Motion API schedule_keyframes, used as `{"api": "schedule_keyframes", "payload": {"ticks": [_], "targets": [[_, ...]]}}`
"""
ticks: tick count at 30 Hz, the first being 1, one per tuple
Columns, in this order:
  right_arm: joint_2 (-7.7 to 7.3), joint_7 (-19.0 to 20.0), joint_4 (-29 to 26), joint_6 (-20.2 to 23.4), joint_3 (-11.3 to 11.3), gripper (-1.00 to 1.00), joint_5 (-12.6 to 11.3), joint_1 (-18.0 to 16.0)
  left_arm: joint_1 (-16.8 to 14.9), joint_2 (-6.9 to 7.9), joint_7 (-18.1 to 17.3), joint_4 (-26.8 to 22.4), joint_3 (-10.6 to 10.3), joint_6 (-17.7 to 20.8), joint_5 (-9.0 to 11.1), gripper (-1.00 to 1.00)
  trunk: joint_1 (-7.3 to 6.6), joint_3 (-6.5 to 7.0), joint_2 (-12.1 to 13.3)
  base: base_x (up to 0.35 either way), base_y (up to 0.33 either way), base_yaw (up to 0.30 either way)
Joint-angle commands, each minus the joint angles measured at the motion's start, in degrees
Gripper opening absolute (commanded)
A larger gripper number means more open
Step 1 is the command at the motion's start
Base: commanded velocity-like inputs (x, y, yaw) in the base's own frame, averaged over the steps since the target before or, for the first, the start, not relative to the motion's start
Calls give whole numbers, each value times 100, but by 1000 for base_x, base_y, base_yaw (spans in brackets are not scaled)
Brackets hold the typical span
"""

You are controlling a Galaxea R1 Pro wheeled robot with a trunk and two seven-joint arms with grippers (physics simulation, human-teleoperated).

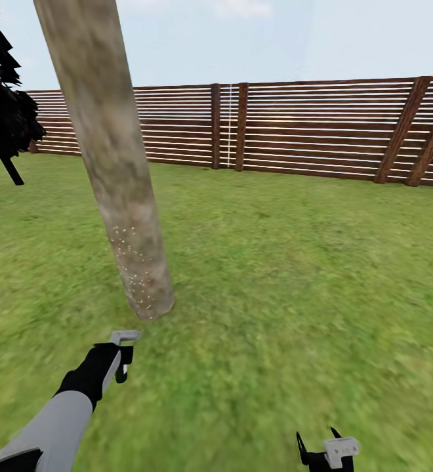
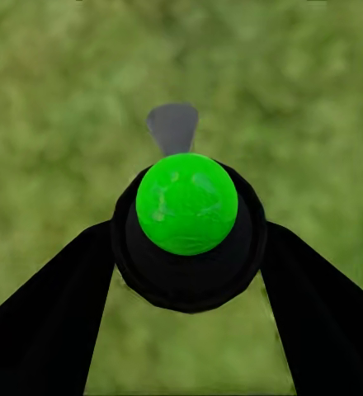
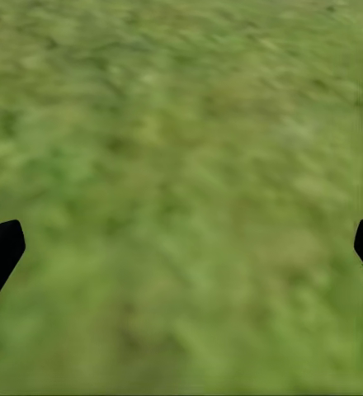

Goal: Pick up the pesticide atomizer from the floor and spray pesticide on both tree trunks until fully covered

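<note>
Right gripper (image 1: 325, 446) is sitting at the bottom right of the head view, fingers spread wide and holding nothing, idling over the grass (image 1: 295, 282). Left gripper (image 2: 186, 247) is reaching from the lower left, fingers pinching the pesticide atomizer (image 2: 186, 216), a black body with a green cap and a grey nozzle, apparently aiming toward the trunk base to spray. Just beyond, the tree trunk (image 1: 105, 151) is leaning up to the upper left, with whitish pesticide specks (image 1: 134, 272) dotting only its lower part. The fence (image 1: 308, 128) is running across the back; a black tree (image 1: 3, 105) is standing at the far left.
</note>
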Motion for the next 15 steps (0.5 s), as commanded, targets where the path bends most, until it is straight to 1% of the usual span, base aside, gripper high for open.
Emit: {"api": "schedule_keyframes", "payload": {"ticks": [1, 3, 5, 11, 15], "targets": [[0, 2, 0, -5, 1, 100, 0, 2, 5, -9, 3, 1, 1, -72, -17, -100, 0, 0, 0, 0, -142, 0], [0, 2, 0, -8, -1, 100, 0, 0, 61, -14, 16, 4, 1, -273, 0, -100, 0, 0, 0, 0, -165, 20], [0, 1, 0, -9, -1, 100, 0, 0, 82, -10, 22, 0, 37, -353, 11, -100, 0, 0, 0, 0, -246, 175], [0, 2, 4, -9, -5, 100, 0, 0, 89, -30, -25, -1, 81, -359, 17, -100, 0, 0, 0, 0, -262, 267], [0, 2, 8, -9, -4, 100, 0, 0, 93, -81, -101, -1, 79, -328, 18, -100, 0, 0, 0, 0, -212, 277]]}}
